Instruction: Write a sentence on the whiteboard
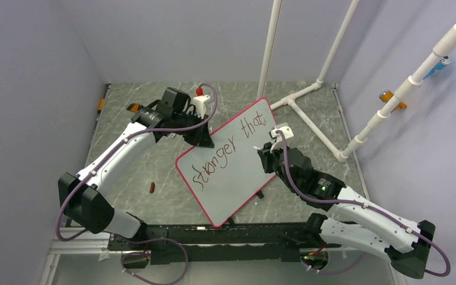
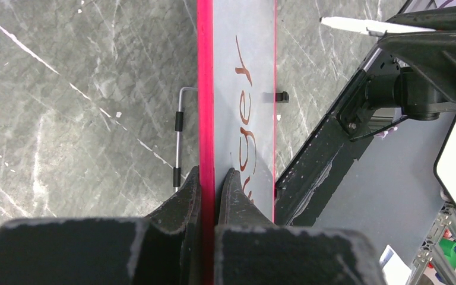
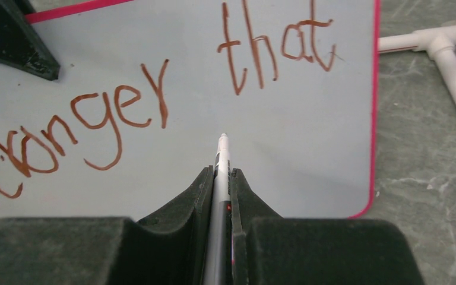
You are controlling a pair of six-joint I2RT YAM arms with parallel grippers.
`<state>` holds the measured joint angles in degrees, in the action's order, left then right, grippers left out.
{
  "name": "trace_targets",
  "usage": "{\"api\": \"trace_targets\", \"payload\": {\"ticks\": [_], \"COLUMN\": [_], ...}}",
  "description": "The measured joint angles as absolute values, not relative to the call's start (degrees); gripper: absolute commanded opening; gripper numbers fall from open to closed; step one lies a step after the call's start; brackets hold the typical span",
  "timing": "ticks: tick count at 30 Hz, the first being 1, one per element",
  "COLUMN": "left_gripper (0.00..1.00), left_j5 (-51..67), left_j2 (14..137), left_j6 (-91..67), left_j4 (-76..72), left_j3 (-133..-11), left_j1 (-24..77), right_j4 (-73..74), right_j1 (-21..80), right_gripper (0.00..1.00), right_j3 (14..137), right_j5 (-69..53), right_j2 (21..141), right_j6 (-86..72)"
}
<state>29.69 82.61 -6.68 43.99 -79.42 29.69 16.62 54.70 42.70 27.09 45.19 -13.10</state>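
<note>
Left fingers [image 2: 185, 199] pinch the whiteboard [image 1: 233, 187] by its rim, and right fingers [image 3: 197, 193] grip a marker [image 3: 221, 159] over it.
The left fingers are closed on the pink edge, one on each face of the board, which runs straight ahead of them above the table [image 1: 160, 169]. The right fingers are closed tight around the marker, whose tip points forward onto bare white. The sentence [image 1: 217, 160], "stronger that", lies just beyond that tip and to its left. Whether the tip touches the surface cannot be told.
</note>
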Motion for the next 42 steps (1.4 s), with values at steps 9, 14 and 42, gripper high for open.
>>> {"api": "trace_targets", "payload": {"ticks": [9, 14, 42], "left_gripper": [0.0, 0.0, 0.0], "left_j5": [29.7, 29.7, 29.8], "left_j2": [82.7, 82.7, 82.7], "left_j6": [-7.2, -7.2, -7.2], "left_j4": [44.7, 44.7, 44.8], "left_j3": [-79.4, -79.4, -79.4], "left_j1": [27.7, 27.7, 27.6], "right_j4": [16.5, 14.5, 6.0], "right_j1": [54.7, 54.7, 54.8], "right_gripper": [0.0, 0.0, 0.0], "right_j3": [43.1, 42.5, 35.2], "right_j5": [31.3, 27.9, 6.3], "right_j2": [45.1, 44.6, 45.3], "right_j6": [-13.5, -12.9, -9.4]}}
